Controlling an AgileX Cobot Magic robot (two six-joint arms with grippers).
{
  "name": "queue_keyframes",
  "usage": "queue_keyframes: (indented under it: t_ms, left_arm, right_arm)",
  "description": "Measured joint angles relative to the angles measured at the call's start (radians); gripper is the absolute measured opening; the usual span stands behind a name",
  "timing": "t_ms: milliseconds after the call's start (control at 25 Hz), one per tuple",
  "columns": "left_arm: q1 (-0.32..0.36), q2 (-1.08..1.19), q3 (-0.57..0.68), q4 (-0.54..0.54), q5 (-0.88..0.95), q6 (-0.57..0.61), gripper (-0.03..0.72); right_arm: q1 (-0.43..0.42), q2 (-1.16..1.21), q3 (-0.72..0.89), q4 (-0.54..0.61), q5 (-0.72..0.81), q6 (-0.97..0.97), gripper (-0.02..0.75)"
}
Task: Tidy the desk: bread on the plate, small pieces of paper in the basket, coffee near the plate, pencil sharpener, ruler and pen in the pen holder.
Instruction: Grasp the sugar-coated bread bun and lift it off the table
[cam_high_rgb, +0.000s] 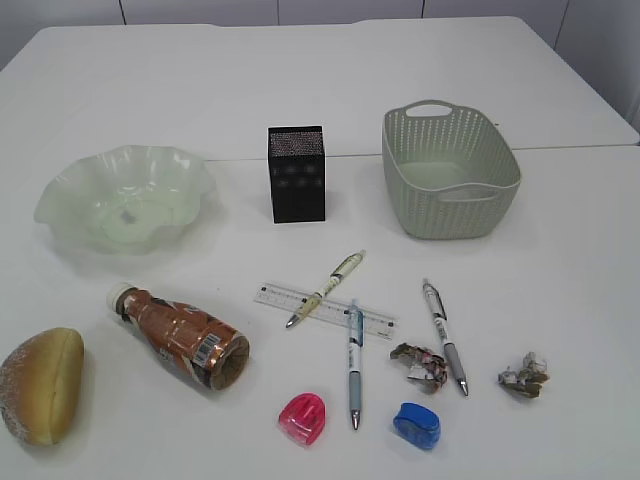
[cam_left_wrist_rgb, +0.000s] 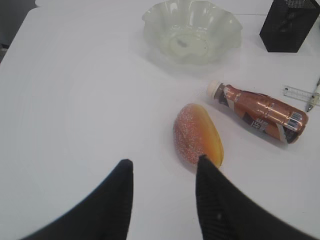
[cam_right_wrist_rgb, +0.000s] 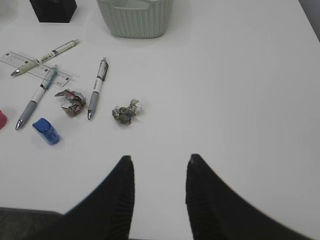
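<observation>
The bread (cam_high_rgb: 42, 385) lies at the desk's front left, beside the toppled coffee (cam_high_rgb: 185, 337). Behind them stands the empty plate (cam_high_rgb: 125, 200). The pen holder (cam_high_rgb: 296, 175) and the basket (cam_high_rgb: 450, 170) stand mid-desk. Three pens (cam_high_rgb: 354, 365) lie around and over the ruler (cam_high_rgb: 275, 296). In front are a pink pencil sharpener (cam_high_rgb: 303, 418), a blue one (cam_high_rgb: 416, 424) and two small pieces of paper (cam_high_rgb: 420, 363) (cam_high_rgb: 524, 376). My left gripper (cam_left_wrist_rgb: 164, 167) hangs open just short of the bread (cam_left_wrist_rgb: 197, 134). My right gripper (cam_right_wrist_rgb: 159, 164) is open, with nothing between its fingers, near the paper ball (cam_right_wrist_rgb: 126, 112).
A seam (cam_high_rgb: 560, 148) crosses the desk behind the basket. Neither arm shows in the exterior view. The desk's front edge runs just under the right gripper in the right wrist view, and its left edge shows in the left wrist view.
</observation>
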Motion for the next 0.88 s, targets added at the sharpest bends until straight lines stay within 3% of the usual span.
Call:
queue_keyframes:
  t_ms: [200,440,760,880]
  left_arm:
    - [0.000,0.000,0.000,0.000,0.000,0.000,0.325]
    - [0.000,0.000,0.000,0.000,0.000,0.000,0.475]
    - [0.000,0.000,0.000,-0.005,0.000,0.000,0.493]
    - [0.000,0.000,0.000,-0.005,-0.002,0.000,0.493]
  right_arm:
    - [0.000,0.000,0.000,0.000,0.000,0.000,0.260]
    - [0.000,0.000,0.000,0.000,0.000,0.000,0.260]
    - [0.000,0.000,0.000,0.000,0.000,0.000,0.260]
    - [0.000,0.000,-0.006,0.053,-0.024,0.002,0.260]
